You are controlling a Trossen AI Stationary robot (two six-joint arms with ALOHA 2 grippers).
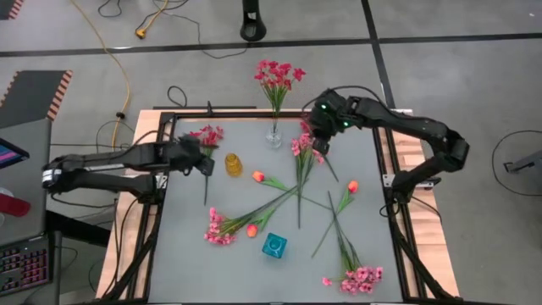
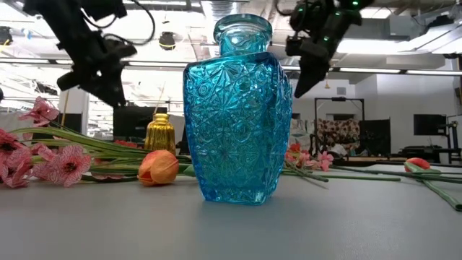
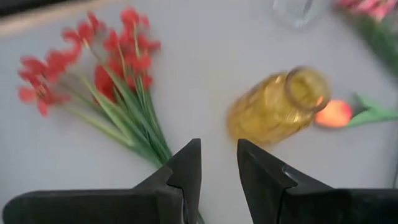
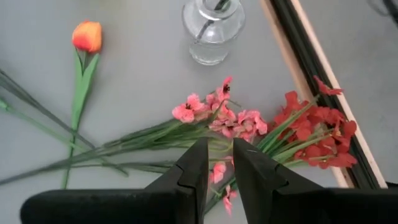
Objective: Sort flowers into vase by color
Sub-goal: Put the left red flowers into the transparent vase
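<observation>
Left gripper (image 3: 214, 168): fingers parted by a narrow gap and holding nothing, above the table's left side over the stems of a dark-red spray.
Dark-red spray (image 3: 118, 81): lies flat on the table just ahead of the left fingers, its blossoms fanned away from them; the high view places it beside the left gripper (image 1: 201, 163), near the table's left edge.
Yellow vase (image 3: 277, 106): stands just beside that spray, with an orange tulip (image 3: 336, 114) lying on the table close to its right.
Right gripper (image 4: 217, 171): fingers slightly apart and empty, poised over a pink spray at the table's far right; the high view shows it (image 1: 320, 146) above that cluster.
Pink spray (image 4: 221, 118): lies on the table directly under the right fingertips, with a second dark-red spray (image 4: 314, 127) just beside it against the table's frame.
Clear vase (image 1: 273, 135): stands at the table's far edge with dark-red flowers (image 1: 278, 74) upright in it.
Blue vase (image 1: 273, 246): stands near the table's front edge, flanked by more pink sprays (image 1: 218, 229) and long green stems (image 1: 298, 191).
Table (image 1: 186, 254): grey top, flowers scattered across its middle.
</observation>
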